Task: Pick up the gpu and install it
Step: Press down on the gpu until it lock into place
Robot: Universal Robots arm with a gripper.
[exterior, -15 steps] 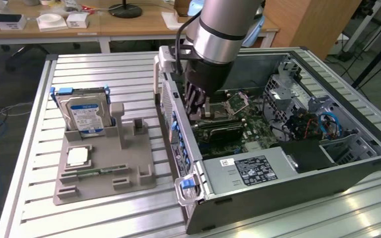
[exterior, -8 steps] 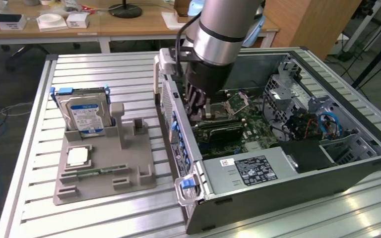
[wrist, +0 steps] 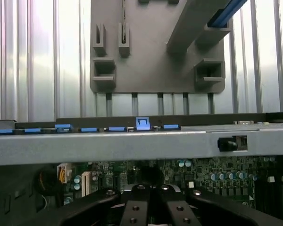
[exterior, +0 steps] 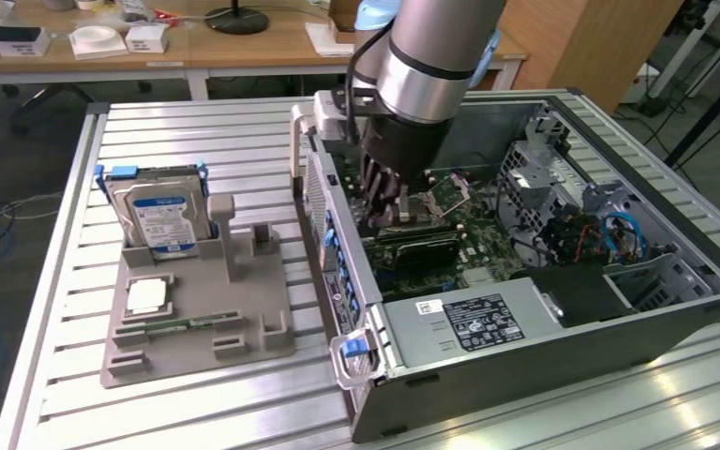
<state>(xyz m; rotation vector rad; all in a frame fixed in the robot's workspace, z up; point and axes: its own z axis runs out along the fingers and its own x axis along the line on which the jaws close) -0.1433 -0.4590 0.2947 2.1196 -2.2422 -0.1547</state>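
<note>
**Dark card going into the open computer case**

Grey plastic first: well off to the exterior view's left of the gripper (exterior: 392, 208) sits the parts stand (exterior: 198, 319), with the silver hard drive (exterior: 162, 220) upright in it and a narrow memory stick (exterior: 191, 324) lying in its slot. Moving right, the gripper hangs down inside the computer case (exterior: 510, 309), its fingers drawn together over the green circuit board (exterior: 486, 253). Directly below the fingertips lies a dark flat card (exterior: 416, 246), which I take to be the graphics card; the fingers do not pinch it, but whether they press on it I cannot tell. From the wrist view, the gripper (wrist: 151, 209) looks across the case wall (wrist: 132, 146) toward the stand (wrist: 155, 70). To my eye this is the seating step, which calls for a straight, even push into the slot.
</note>
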